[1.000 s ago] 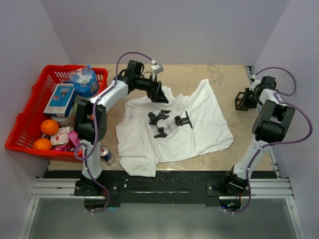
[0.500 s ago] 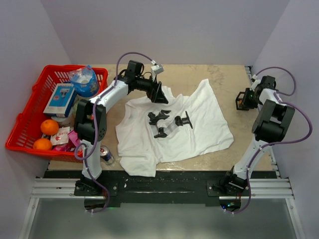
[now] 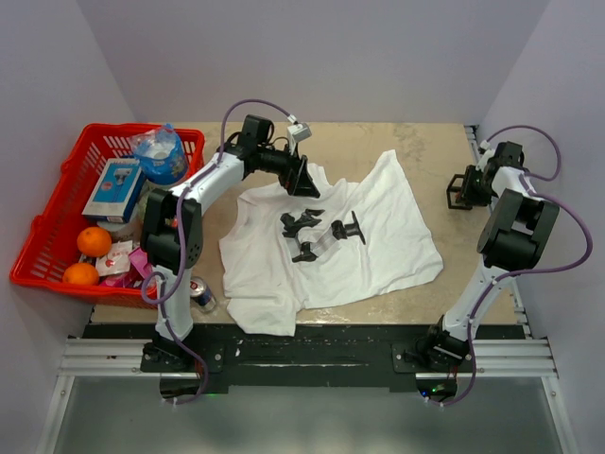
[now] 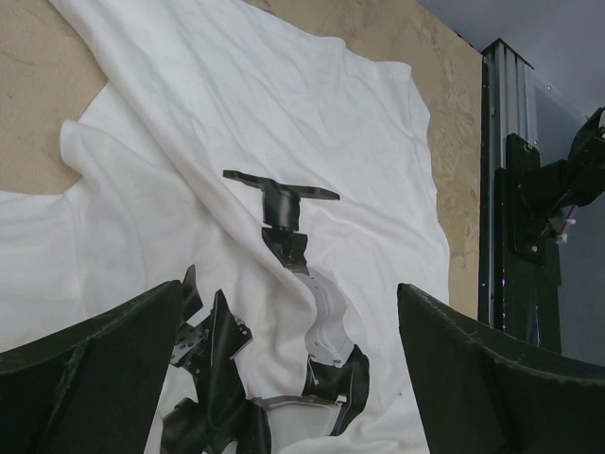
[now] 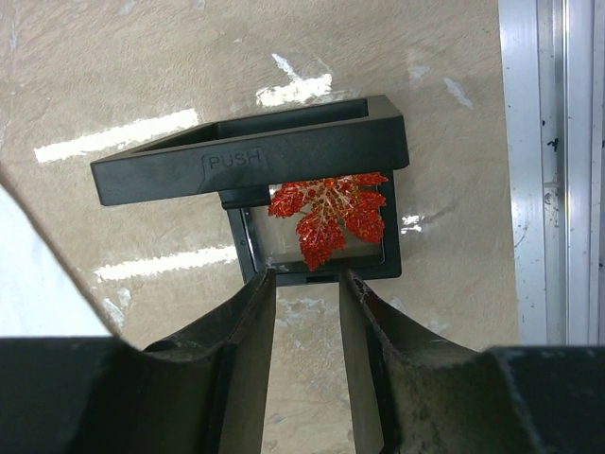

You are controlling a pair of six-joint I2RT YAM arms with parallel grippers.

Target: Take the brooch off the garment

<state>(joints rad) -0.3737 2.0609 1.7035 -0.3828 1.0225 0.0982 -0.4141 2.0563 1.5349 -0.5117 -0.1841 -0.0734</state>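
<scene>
step in hand, by my reading: leaving the brooch point(image 5: 328, 210) in the black box point(image 5: 246, 156). right gripper point(image 5: 307, 274) parted, grasping nothing; brooch at 12 o'clock of its tips. box sits 3 o'clock of the garment point(image 3: 378, 227), apart. advice: withdraw straight toward 6, clear of the box rim. left gripper point(image 4: 290, 286) wide, empty, over the black print point(image 4: 284, 203). only the right wrist view shows the brooch; top view gives just a dark box.

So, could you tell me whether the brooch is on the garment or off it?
Off: the brooch lies in the black box on the table, apart from the garment.
</scene>
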